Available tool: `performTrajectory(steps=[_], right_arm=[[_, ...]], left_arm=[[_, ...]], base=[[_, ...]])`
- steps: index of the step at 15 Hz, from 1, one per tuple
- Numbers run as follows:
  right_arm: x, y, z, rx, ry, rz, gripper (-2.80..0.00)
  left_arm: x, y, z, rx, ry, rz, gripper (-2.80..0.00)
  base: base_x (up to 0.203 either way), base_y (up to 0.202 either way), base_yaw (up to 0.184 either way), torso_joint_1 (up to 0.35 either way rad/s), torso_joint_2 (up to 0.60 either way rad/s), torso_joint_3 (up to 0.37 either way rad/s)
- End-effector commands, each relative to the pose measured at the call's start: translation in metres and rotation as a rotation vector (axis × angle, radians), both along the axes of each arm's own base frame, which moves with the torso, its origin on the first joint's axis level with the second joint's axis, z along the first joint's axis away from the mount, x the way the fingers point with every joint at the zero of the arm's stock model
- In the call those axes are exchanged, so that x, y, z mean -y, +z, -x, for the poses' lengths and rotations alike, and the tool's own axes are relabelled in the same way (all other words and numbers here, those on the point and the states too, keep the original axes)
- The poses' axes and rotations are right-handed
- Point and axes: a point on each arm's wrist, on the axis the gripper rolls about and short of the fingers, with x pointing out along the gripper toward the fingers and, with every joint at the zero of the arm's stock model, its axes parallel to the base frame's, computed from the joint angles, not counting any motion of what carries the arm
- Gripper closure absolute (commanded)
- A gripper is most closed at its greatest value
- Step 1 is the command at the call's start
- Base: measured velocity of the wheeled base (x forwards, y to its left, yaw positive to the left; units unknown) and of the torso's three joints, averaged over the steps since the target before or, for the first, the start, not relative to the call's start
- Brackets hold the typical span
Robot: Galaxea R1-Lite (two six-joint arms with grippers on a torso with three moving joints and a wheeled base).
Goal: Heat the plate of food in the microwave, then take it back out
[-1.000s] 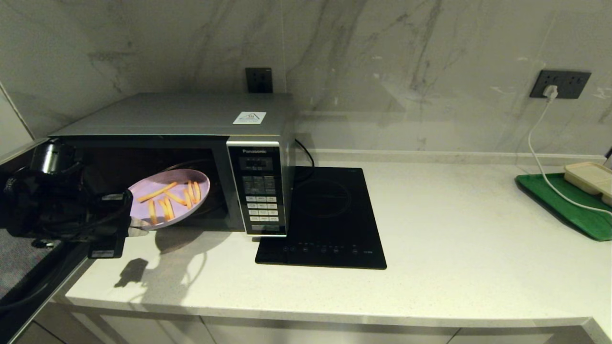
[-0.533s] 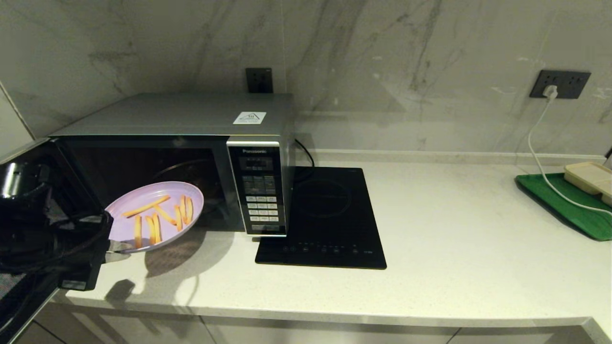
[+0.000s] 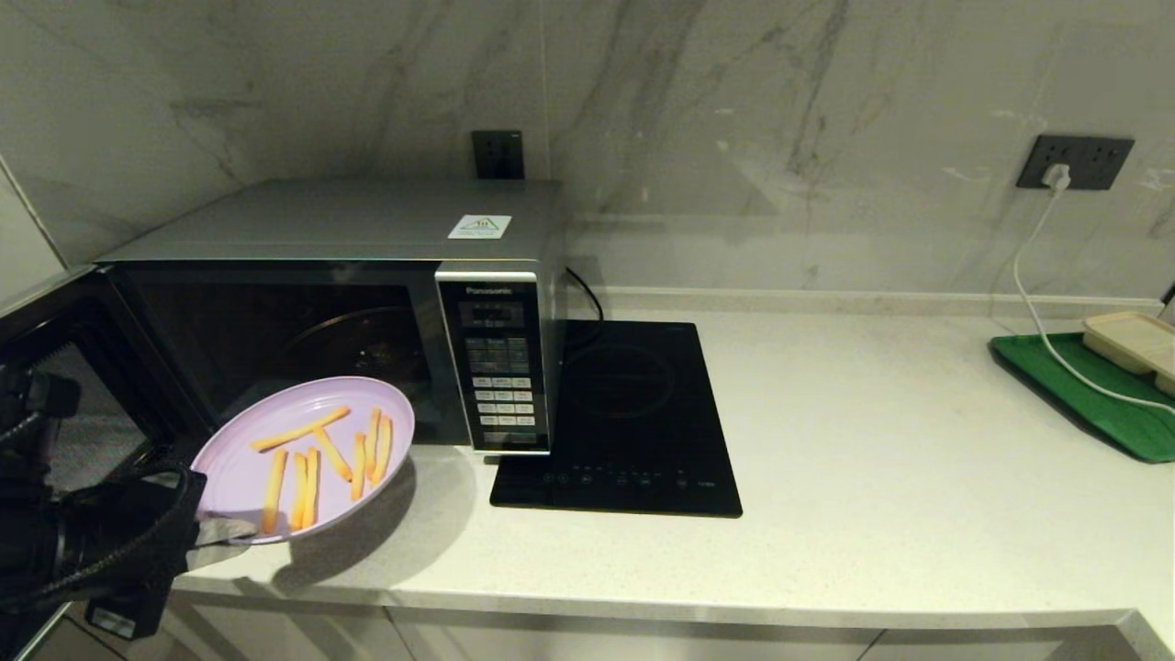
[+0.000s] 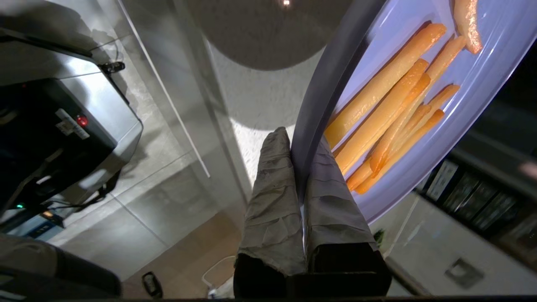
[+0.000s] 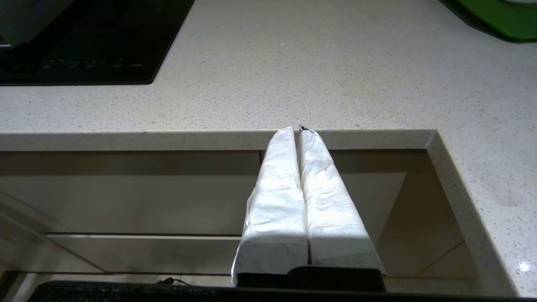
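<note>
The lilac plate of food [image 3: 303, 454] with several orange fries hangs over the counter's front left corner, outside the microwave [image 3: 330, 303]. My left gripper [image 3: 220, 531] is shut on the plate's near rim; in the left wrist view its taped fingers [image 4: 272, 188] pinch the rim of the plate of food [image 4: 419, 138]. The microwave door [image 3: 64, 367] stands swung open to the left, and the dark cavity shows its glass turntable [image 3: 353, 344]. My right gripper [image 5: 298, 130] is shut and empty, parked below the counter's front edge, out of the head view.
A black induction cooktop [image 3: 624, 413] lies right of the microwave. A green tray [image 3: 1092, 390] with a beige compartment box [image 3: 1134, 340] sits at the far right, crossed by a white cable [image 3: 1037, 303] from the wall socket. Bare white counter [image 3: 872, 459] spreads between them.
My left arm has drawn the plate out of the microwave cavity, toward me, to above the counter's front left corner. The right arm has not moved.
</note>
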Motion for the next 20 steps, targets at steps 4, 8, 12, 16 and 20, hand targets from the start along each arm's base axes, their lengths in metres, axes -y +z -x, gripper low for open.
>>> performTrajectory(steps=[4,8,12,16,20], right_arm=[[0.000,0.000,0.000,-0.002,0.000,0.000,0.00],[0.000,0.000,0.000,-0.002,0.000,0.000,0.00],[0.000,0.000,0.000,-0.002,0.000,0.000,0.00],[0.000,0.000,0.000,-0.002,0.000,0.000,0.00],[0.000,0.000,0.000,-0.002,-0.001,0.000,0.00]], left_arm=[[0.019,0.007,0.014,0.062,-0.154,-0.058,0.00],[0.028,0.005,0.017,0.082,-0.289,-0.133,0.00],[0.046,0.000,0.023,0.079,-0.457,-0.177,0.00],[0.067,-0.006,0.029,0.035,-0.592,-0.172,0.00],[0.087,-0.012,0.023,0.001,-0.691,-0.161,0.00]], base=[[0.000,0.000,0.000,0.000,0.00,0.000],[0.000,0.000,0.000,0.000,0.00,0.000],[0.000,0.000,0.000,0.000,0.00,0.000],[0.000,0.000,0.000,0.000,0.00,0.000],[0.000,0.000,0.000,0.000,0.00,0.000]])
